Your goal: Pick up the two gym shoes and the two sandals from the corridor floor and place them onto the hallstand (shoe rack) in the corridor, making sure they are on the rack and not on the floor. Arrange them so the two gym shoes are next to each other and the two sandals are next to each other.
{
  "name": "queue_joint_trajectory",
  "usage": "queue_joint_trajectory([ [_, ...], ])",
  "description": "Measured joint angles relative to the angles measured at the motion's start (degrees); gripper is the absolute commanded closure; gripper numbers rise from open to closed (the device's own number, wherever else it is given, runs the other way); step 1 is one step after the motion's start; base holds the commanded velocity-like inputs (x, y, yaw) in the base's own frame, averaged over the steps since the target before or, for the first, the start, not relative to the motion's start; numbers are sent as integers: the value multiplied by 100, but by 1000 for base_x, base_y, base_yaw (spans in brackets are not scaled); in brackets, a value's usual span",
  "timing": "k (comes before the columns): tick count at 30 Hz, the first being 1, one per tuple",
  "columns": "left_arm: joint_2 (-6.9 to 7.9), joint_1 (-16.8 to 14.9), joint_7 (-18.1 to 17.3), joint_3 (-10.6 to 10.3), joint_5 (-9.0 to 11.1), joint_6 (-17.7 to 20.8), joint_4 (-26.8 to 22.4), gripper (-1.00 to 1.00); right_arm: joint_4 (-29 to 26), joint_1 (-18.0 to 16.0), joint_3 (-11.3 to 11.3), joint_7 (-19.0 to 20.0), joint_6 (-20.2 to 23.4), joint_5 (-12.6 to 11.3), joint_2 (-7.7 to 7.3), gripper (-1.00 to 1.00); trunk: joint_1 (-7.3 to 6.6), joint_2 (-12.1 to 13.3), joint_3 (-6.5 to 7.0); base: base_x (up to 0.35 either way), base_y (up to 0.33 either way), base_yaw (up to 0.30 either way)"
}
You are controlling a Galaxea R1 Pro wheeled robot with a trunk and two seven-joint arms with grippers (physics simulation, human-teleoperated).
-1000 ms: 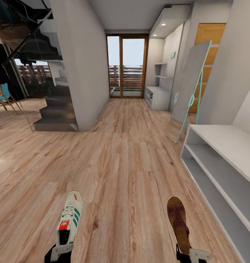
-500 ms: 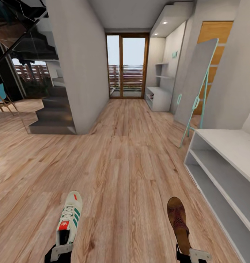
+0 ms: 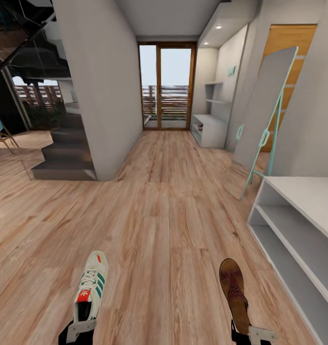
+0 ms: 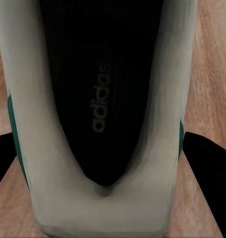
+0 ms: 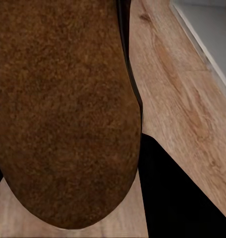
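A white gym shoe [image 3: 89, 290] with green stripes hangs at the lower left of the head view, my left gripper [image 3: 80, 330] shut on its heel. The left wrist view looks into the shoe's dark opening [image 4: 100, 99], with a black finger [image 4: 209, 163] on each side. My right gripper [image 3: 252, 334] is shut on the heel end of a brown sandal [image 3: 233, 290], whose sole [image 5: 63, 109] shows close up in the right wrist view. Both are held above the wood-plank corridor floor [image 3: 164, 215]. The light grey hallstand [image 3: 298, 225] with two open shelf levels stands ahead on the right.
A teal-framed mirror [image 3: 267, 120] leans on the wall just beyond the hallstand. Dark stairs [image 3: 63, 153] and a grey wall block [image 3: 101, 96] stand at left. At the corridor's end are a glass door [image 3: 166, 86] and another grey shelf unit [image 3: 207, 129].
The whole view has shifted: the camera has advanced along the corridor, so hallstand and mirror sit further right and lower. Both grippers keep the same hold on shoe and sandal.
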Motion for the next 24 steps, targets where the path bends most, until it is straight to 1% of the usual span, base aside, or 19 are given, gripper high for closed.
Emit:
queue_joint_trajectory([
  [24,0,0,0,0,0,3,35,100,0,0,0,0,1,0,0,100,0,0,0,338,0,0],
])
